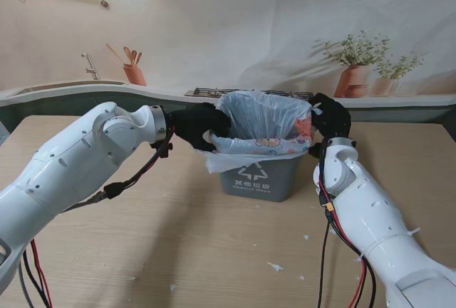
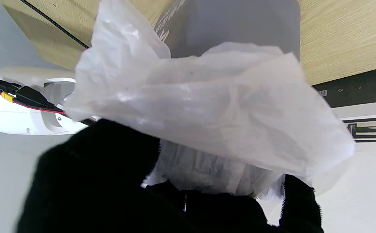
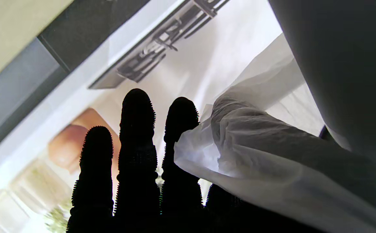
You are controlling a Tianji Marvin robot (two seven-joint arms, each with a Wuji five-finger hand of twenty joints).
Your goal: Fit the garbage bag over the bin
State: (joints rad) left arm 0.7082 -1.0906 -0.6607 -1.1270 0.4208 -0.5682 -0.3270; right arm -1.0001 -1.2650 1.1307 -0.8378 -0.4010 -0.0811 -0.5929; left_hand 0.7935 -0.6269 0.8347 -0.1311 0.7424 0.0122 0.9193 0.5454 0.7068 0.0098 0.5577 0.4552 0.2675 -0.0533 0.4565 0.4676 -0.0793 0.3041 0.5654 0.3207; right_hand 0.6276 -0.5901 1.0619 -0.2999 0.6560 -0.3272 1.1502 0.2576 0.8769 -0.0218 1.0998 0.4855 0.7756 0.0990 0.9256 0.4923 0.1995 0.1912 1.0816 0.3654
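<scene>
Gripping the thin translucent white plastic garbage bag (image 1: 260,119), the left hand (image 1: 201,125) and right hand (image 1: 329,117) flank the grey plastic bin (image 1: 258,176), its rim between them, just underneath.

The garbage bag (image 1: 260,119) hides the bin's (image 1: 258,178) rim and the left hand's (image 1: 201,126) fingertips; white scraps (image 1: 276,267) on the table are unidentifiable.
</scene>
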